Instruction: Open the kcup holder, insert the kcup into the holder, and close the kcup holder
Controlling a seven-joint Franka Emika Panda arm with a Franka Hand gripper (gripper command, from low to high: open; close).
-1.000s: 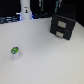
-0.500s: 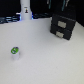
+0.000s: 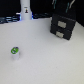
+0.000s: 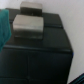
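The black kcup holder (image 3: 62,27) stands near the table's (image 3: 47,57) far edge, both drawer fronts shut. The kcup (image 3: 15,52) sits upright, well apart, toward the near edge. The gripper (image 3: 61,7) hovers above the holder; its jaws are apart.

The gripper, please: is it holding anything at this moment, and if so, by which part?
Nothing is held. The kcup stands alone on the table, and the wrist view shows the kcup holder close below; the fingers are at the edges of the view.
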